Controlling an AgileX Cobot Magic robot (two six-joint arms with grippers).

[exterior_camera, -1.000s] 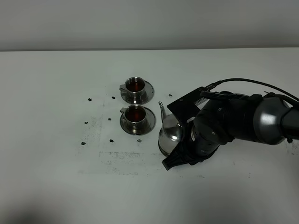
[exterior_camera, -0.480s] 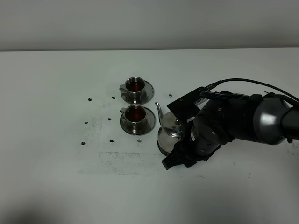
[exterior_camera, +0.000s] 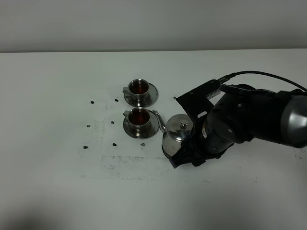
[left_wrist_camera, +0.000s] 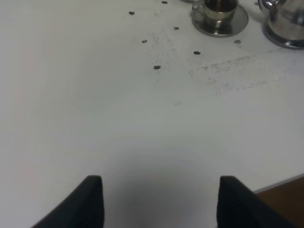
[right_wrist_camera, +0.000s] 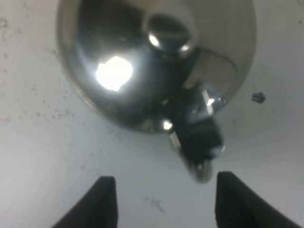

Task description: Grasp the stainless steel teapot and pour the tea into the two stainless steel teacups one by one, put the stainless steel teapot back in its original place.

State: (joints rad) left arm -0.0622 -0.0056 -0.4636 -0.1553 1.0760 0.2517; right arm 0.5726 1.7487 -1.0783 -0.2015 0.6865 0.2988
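Note:
The stainless steel teapot (exterior_camera: 178, 133) stands upright on the table, its spout pointing at the nearer cup. Both stainless steel teacups (exterior_camera: 139, 86) (exterior_camera: 139, 117) sit on saucers with dark tea in them. My right gripper (exterior_camera: 184, 159) hovers low at the right side of the pot. In the right wrist view its fingers (right_wrist_camera: 103, 203) stand wide apart just short of the teapot's loop handle (right_wrist_camera: 195, 137), holding nothing. My left gripper (left_wrist_camera: 164, 204) is open over bare table, far from the cups, and does not show in the exterior view.
The white table (exterior_camera: 57, 182) carries several small dark specks (exterior_camera: 92, 102) left of the cups and a faint scuffed patch (exterior_camera: 129, 160) in front of them. The table's near edge (left_wrist_camera: 285, 183) shows in the left wrist view.
The right gripper has opened and let go of the teapot's handle. The pot has settled upright and its spout has swung left towards the nearer cup. The arm has shifted slightly right.

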